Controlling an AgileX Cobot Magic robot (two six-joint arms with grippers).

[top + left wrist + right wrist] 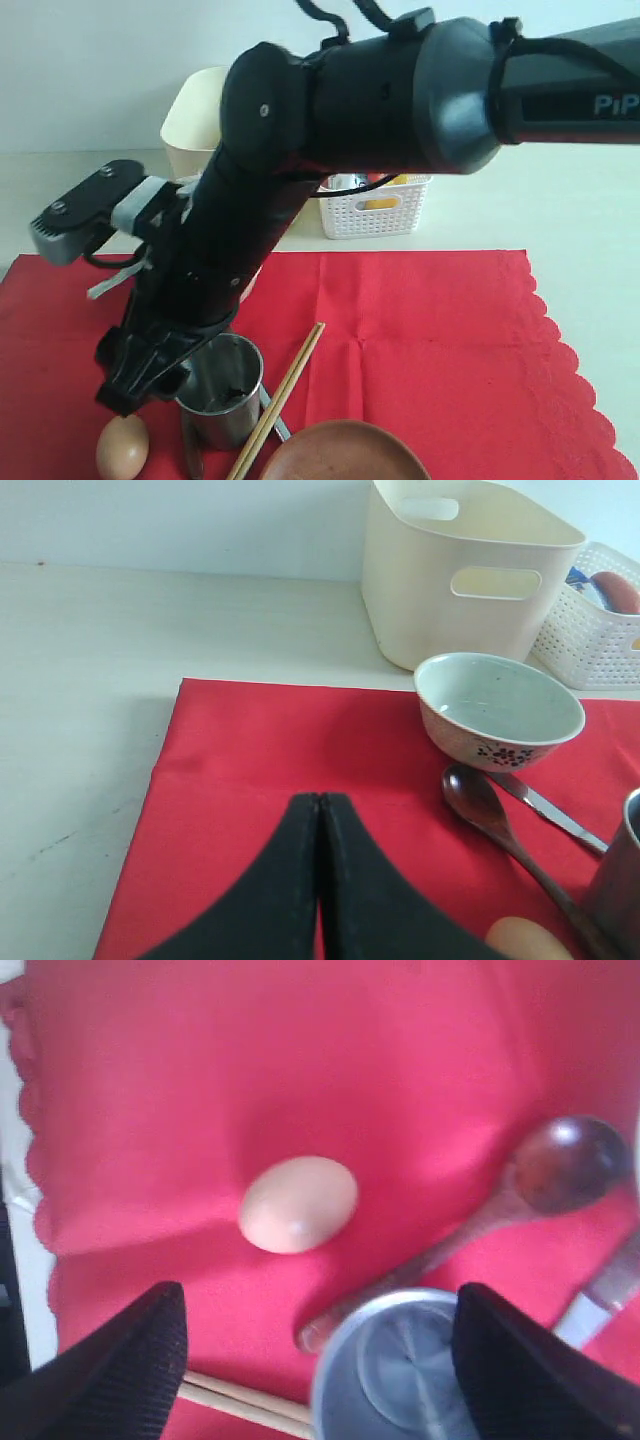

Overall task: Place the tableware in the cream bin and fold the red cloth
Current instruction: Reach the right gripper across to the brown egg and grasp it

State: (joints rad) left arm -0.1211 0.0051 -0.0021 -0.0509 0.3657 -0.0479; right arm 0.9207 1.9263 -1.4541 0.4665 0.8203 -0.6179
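The red cloth lies spread flat on the table. On it stand the steel cup and the white bowl, with the dark spoon, knife, chopsticks and brown plate lying nearby. My right gripper hangs open over the steel cup, whose rim sits between the jaws and close to one finger. My left gripper is shut and empty, well above the table on the near side of the bowl. The cream bin stands behind the cloth.
An egg lies on the cloth beside the cup, also seen as the egg just ahead of the right jaws. A white lattice basket holding food items sits next to the cream bin. The right arm spans the scene's middle.
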